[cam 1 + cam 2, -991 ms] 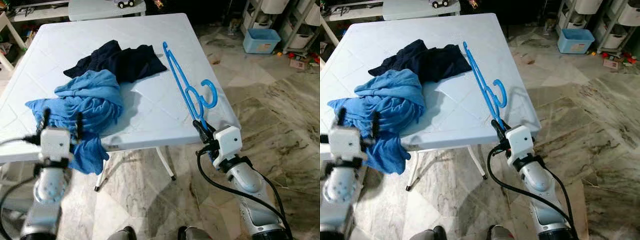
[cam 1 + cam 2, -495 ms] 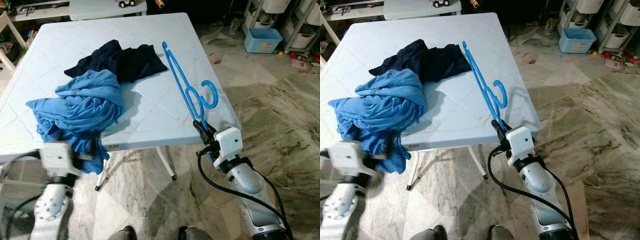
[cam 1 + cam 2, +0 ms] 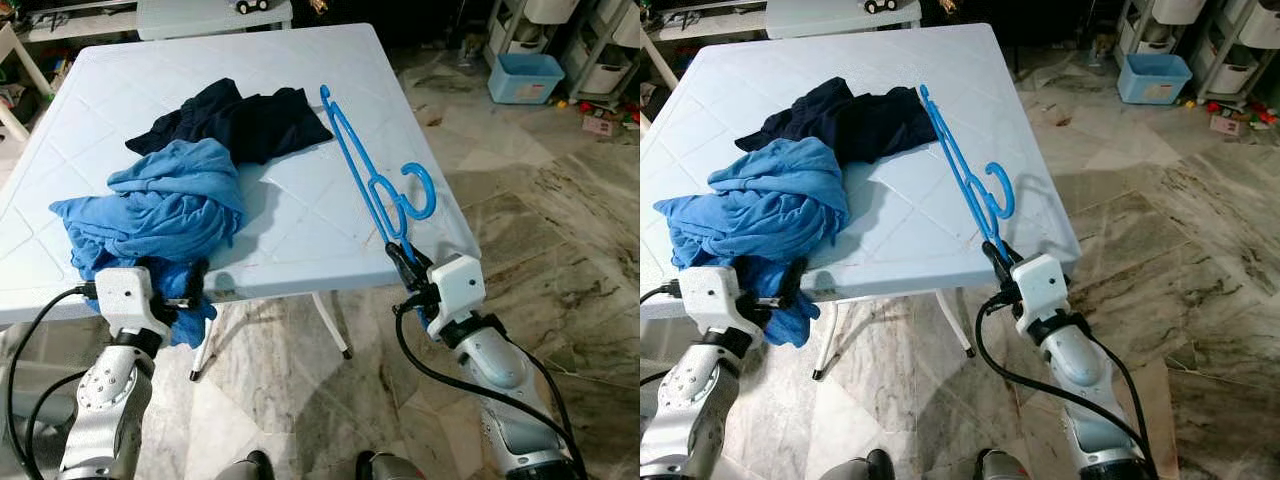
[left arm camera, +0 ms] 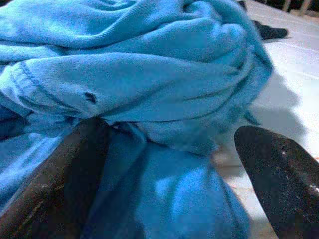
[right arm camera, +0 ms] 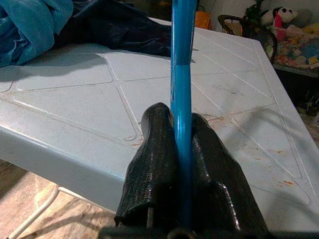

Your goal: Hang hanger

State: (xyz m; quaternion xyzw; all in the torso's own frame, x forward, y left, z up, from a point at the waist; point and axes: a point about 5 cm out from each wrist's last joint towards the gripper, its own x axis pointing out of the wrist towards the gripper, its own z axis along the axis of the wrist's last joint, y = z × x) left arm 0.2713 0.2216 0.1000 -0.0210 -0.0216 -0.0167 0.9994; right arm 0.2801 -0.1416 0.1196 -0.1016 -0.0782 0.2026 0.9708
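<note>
Progress looks partial from where I stand: the blue hanger (image 3: 372,170) is already off the white table (image 3: 300,60) at its near end, pinched between the two black fingers of the right gripper (image 3: 398,255), but no rail or hook to hang it on can be seen, so the hanging itself is not yet done. No garment is on the hanger either; whether one is meant to go on it, I cannot say.

From the right gripper the hanger rises up and away over the near right corner of the table, its long bar slanting toward the dark navy garment (image 3: 240,120), its curled hook (image 3: 420,190) just beyond the fingertips and off to the outer side. In the right wrist view the bar (image 5: 182,74) runs straight out from between the clamped fingers (image 5: 154,149), held tight with the table edge just below.

The left gripper (image 3: 170,285) sits at the near left edge of the table, fingers spread apart, right up against the light blue garment (image 3: 160,215). Its wrist view has that cloth (image 4: 149,74) bunched directly ahead and sagging between the two open fingers (image 4: 279,169), though I cannot tell that they press on it.
</note>
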